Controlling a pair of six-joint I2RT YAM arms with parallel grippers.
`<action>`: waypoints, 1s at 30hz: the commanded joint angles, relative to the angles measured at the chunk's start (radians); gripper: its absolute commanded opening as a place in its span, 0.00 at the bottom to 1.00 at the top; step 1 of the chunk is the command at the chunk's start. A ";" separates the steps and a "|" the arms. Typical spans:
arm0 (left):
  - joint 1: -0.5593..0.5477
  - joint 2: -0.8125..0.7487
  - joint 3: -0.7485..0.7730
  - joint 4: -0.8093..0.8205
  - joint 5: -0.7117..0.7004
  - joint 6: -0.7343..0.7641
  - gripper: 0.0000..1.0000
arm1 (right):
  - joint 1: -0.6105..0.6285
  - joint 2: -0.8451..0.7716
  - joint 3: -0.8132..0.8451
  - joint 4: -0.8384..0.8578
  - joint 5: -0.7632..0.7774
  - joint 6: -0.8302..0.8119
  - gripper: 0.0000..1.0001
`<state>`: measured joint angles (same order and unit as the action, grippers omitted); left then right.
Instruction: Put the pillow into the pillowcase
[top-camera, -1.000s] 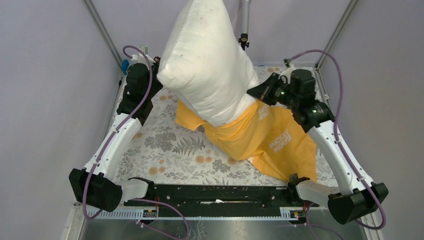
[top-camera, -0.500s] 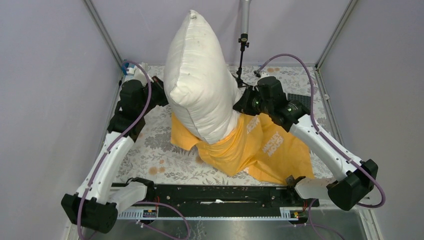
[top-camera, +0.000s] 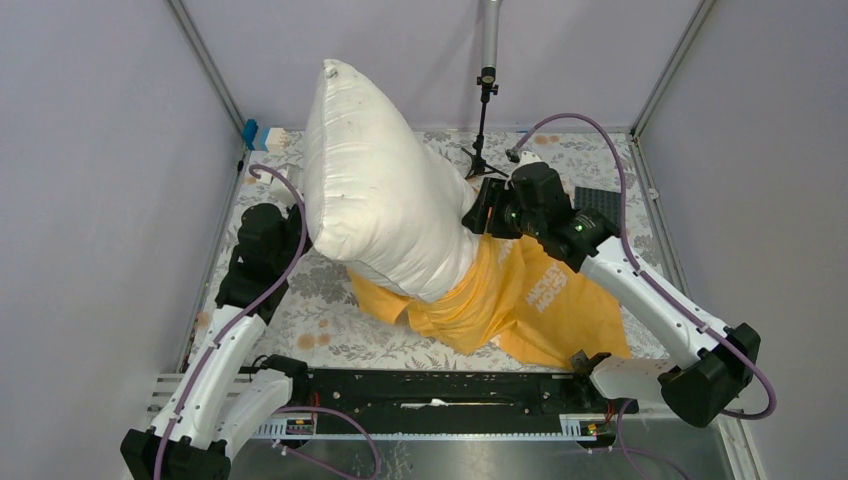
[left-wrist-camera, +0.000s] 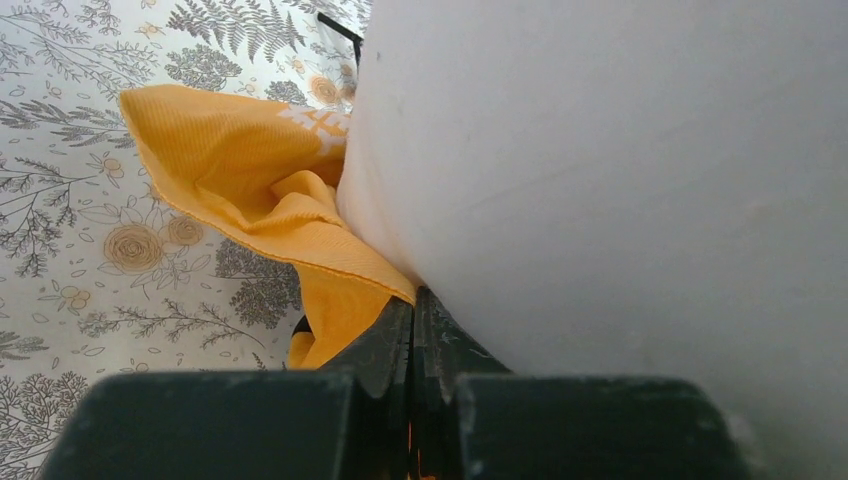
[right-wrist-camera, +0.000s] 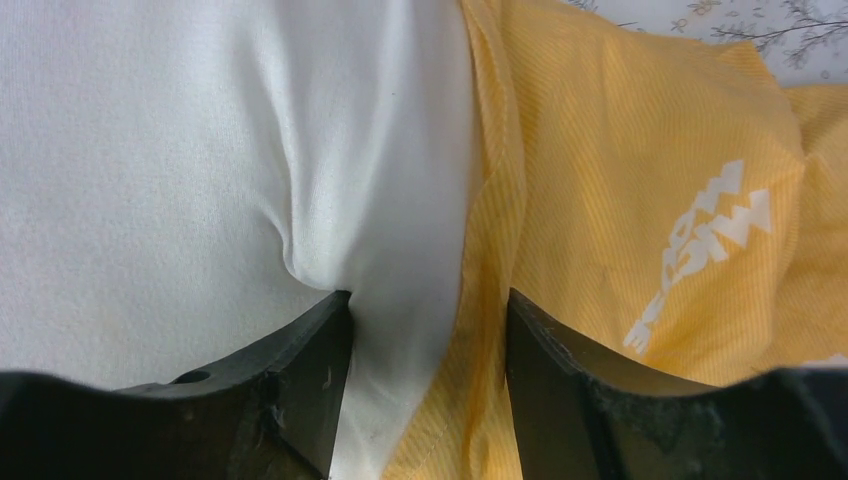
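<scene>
1. Left gripper (left-wrist-camera: 412, 300): jaws closed flat together at the lower centre of its wrist view. The orange hem of the pillowcase (left-wrist-camera: 260, 190) is nipped at the tips. White pillow cloth bulges just beside the right-hand finger.
2. Right gripper (right-wrist-camera: 430, 310): jaws part-way apart. The gap is packed with a puckered fold of white cloth and, beside it, the orange hem. Judged an opening round bunched fabric, not a grip.
3. Pillow (top-camera: 380, 210): stands tilted in the overhead view, its top corner toward the upper left. Its lower end is sunk in the pillowcase mouth near frame centre. Most of its length is outside the case.
4. Pillowcase: crumpled on the floral tablecloth (top-camera: 300, 300), spreading from centre to lower right, white lettering uppermost. Its mouth is gathered round the pillow's lower end, between the two grippers.
5. Handling, pillow: judged light, bulky and soft. It squashes under a pinch and springs back, and it is likely to flop sideways if unsupported. No fragile parts.
6. Handling, pillowcase: judged thin and limp, with no shape of its own. Cloth may slide out of a shallow pinch.
7. Hold points: the hem at opposite sides of the mouth, taken deep enough to include the stitched edge and spread apart to keep the opening stretched. The pillow is better settled by drawing the hem up along it than by gripping its body.
</scene>
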<state>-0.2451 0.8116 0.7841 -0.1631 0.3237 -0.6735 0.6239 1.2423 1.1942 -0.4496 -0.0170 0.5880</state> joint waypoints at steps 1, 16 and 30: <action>-0.006 -0.034 -0.007 0.064 0.068 0.039 0.00 | 0.016 -0.020 0.062 -0.081 0.123 -0.044 0.62; -0.006 -0.044 -0.011 0.059 0.071 0.049 0.00 | 0.036 -0.090 0.128 -0.190 0.176 -0.082 0.66; -0.006 -0.033 0.003 0.073 0.086 0.031 0.00 | 0.171 -0.109 0.116 -0.315 0.323 -0.035 0.61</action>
<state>-0.2447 0.7864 0.7742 -0.1619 0.3447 -0.6437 0.7742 1.1576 1.2984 -0.7185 0.2295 0.5339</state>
